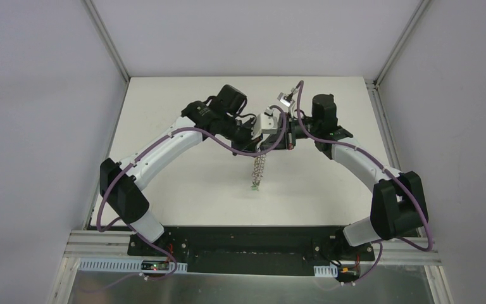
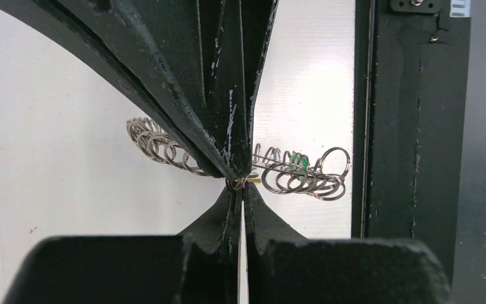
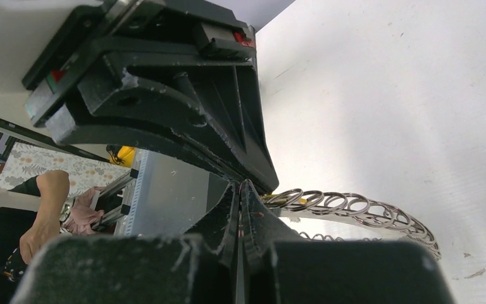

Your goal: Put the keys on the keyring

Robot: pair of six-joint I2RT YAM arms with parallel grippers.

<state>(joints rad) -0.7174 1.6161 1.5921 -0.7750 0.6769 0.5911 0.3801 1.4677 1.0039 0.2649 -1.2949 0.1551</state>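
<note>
As the left hand [image 2: 240, 197] pinches its top mid-frame, the right hand [image 3: 239, 190] closed tip-to-tip against it, the silver wire-fringed metal keyring [image 1: 259, 167] dangles lengthwise below both.

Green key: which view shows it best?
Left wrist: the green key shows clearest, among loops of the keyring. Top external gives only a green speck at the hanging keyring's lower end. Right wrist shows loops, no key.

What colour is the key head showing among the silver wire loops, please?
The key head is bright green, seen best in the left wrist view.
</note>
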